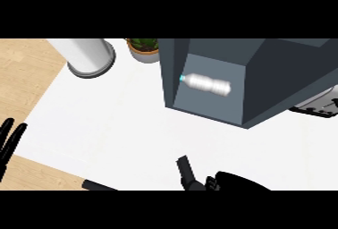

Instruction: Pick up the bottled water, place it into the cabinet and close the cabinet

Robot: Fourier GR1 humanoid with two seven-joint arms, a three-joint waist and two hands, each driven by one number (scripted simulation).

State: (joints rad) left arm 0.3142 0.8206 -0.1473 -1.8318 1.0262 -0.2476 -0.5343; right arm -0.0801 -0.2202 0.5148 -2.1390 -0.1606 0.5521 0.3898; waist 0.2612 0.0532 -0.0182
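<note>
Bottled water (207, 84) lies on its side inside cabinet (264, 85), blue cap toward cabinet's left wall. Cabinet open. Right hand (198, 178) below cabinet over white surface (119, 125), empty, one finger straight, pointing toward cabinet. Left hand (9, 138) far left of cabinet, fingers straight, apart, resting. Potted plant (144, 47) and white cylinder (88, 57) left of cabinet.

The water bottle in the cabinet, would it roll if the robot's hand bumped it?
Probably. The water bottle lies on its side inside the cabinet, and its rounded body would likely roll. It looks like clear, ridged plastic, so probably light and a bit slippery.
</note>
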